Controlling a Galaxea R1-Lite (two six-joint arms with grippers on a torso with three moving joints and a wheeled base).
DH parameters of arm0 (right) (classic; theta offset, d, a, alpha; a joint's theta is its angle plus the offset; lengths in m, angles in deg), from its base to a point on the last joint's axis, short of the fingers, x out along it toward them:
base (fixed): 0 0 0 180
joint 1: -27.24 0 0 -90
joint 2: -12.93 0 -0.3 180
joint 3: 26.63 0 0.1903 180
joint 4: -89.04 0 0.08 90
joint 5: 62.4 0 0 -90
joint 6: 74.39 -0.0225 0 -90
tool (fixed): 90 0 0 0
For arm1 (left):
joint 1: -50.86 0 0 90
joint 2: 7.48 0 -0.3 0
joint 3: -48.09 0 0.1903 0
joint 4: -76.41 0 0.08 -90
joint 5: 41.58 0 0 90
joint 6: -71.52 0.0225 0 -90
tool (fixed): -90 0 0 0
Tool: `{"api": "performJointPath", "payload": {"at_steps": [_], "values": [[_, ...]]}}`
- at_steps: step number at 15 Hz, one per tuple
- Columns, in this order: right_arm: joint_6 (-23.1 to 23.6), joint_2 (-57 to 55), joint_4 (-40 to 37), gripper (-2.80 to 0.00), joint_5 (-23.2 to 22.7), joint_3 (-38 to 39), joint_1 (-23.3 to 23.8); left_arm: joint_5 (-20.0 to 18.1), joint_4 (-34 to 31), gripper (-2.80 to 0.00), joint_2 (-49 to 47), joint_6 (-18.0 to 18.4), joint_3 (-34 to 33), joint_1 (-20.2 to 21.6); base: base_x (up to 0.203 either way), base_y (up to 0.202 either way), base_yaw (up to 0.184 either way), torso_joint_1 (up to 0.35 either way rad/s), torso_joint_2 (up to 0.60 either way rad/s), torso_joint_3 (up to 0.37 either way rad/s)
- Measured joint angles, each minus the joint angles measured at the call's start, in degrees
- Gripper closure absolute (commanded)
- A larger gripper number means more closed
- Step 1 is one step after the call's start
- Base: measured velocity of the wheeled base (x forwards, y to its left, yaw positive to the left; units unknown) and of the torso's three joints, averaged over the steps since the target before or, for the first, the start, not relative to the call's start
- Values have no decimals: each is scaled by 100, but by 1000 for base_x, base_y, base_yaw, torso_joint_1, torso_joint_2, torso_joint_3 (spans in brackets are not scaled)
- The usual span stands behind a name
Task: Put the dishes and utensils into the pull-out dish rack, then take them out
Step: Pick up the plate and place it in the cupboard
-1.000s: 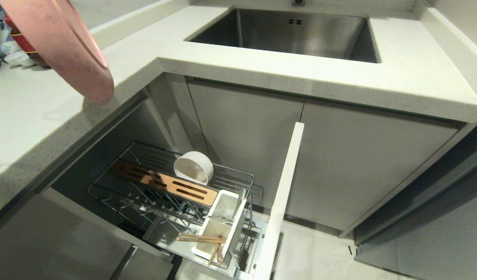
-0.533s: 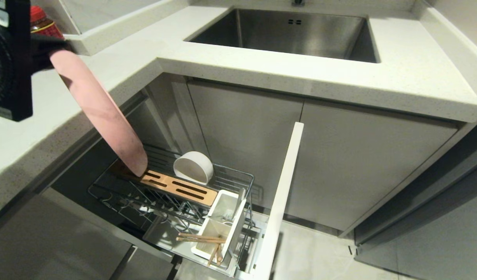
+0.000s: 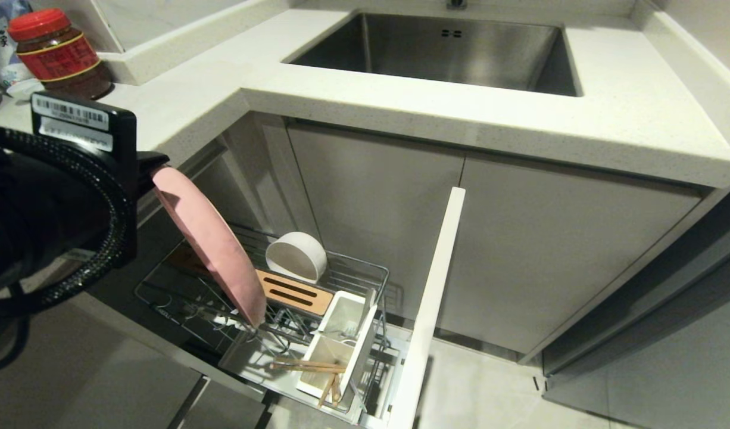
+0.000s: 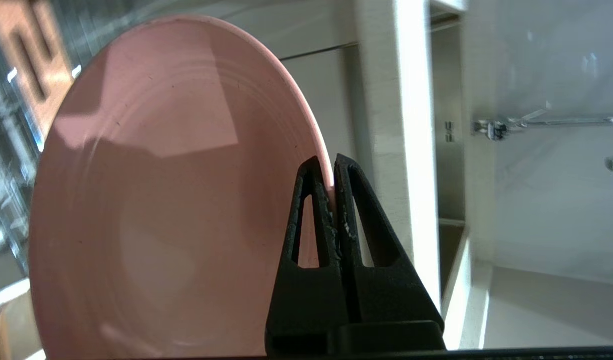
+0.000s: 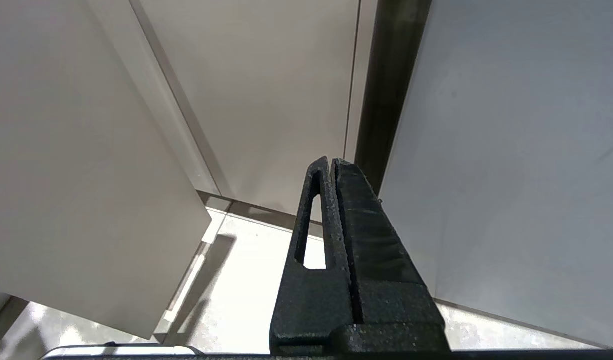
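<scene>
Both fingers of my left pincer pinch the plate rim, its lower edge over the rack.

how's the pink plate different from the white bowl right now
The pink plate is wide and flat; the white bowl is smaller and deep. The plate hangs tilted on edge over the dish rack, its rim pinched in the left hand; the bowl lies on its side in the rack with nothing gripping it. Both are round.
</scene>
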Motion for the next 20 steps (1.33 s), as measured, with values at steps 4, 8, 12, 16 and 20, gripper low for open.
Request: {"api": "performJointPath", "payload": {"at_steps": [4,8,12,16,20], "values": [[1,0,1,0,2,0,0,-2,0,0,-196,-691,-575,-4,0,0,0,0,0,0],[0,0,2,0,2,0,0,-4,27,0,-353,-1271,-943,79,0,0,0,0,0,0],[0,0,0,0,0,0,0,-29,62,0,-427,-1707,-1079,277,0,0,0,0,0,0],[1,0,0,0,1,0,0,-76,311,0,-472,-1825,-1106,519,0,0,0,0,0,0],[0,0,2,0,0,0,0,-187,502,0,-508,-1823,-1089,708,0,0,0,0,0,0]]}}
